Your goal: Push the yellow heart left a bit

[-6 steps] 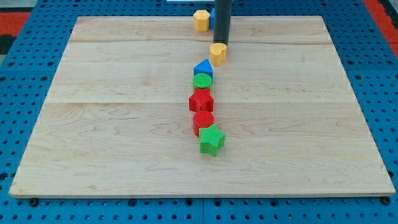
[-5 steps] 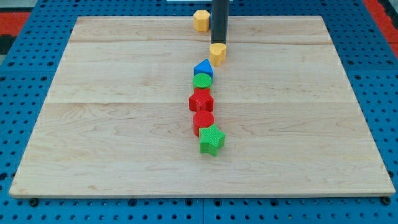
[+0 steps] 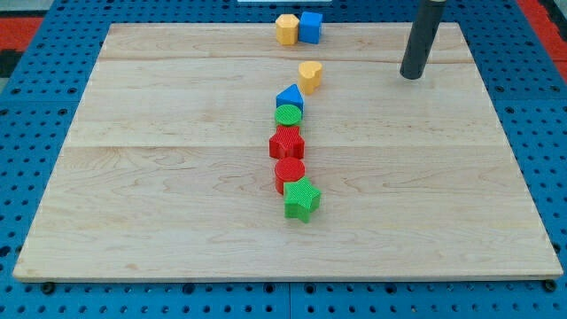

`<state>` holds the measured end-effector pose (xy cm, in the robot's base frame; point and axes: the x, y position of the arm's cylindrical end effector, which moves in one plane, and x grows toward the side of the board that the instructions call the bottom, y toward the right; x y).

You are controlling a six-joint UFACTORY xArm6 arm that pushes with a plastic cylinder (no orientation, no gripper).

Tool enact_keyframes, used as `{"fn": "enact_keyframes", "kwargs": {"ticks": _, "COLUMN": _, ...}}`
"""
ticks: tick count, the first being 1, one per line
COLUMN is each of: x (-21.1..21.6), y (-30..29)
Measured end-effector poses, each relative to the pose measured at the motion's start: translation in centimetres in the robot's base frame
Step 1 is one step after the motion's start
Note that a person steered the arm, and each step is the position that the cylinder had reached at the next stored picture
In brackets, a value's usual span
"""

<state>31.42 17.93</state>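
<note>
The yellow heart (image 3: 309,75) sits on the wooden board (image 3: 177,177) near the view's top, just above and right of the blue block (image 3: 290,97). My tip (image 3: 411,76) is well to the heart's right at about the same height in the view, apart from every block.
Below the heart, a column runs down: the blue block, a green round block (image 3: 287,115), a red star-like block (image 3: 286,143), a red round block (image 3: 289,172), a green star (image 3: 301,199). A yellow hexagon (image 3: 286,28) and a blue cube (image 3: 309,27) touch at the board's top edge.
My tip has moved from just above the yellow heart far to the view's right. The blue cube, hidden behind the rod before, now shows. The blocks have not visibly moved.
</note>
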Motion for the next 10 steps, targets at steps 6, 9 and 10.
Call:
{"fn": "enact_keyframes", "kwargs": {"ticks": 6, "x": 0.4, "y": -9.4}}
{"fn": "enact_keyframes", "kwargs": {"ticks": 9, "x": -0.9, "y": -12.6}}
{"fn": "enact_keyframes", "kwargs": {"ticks": 10, "x": -0.8, "y": -13.3}}
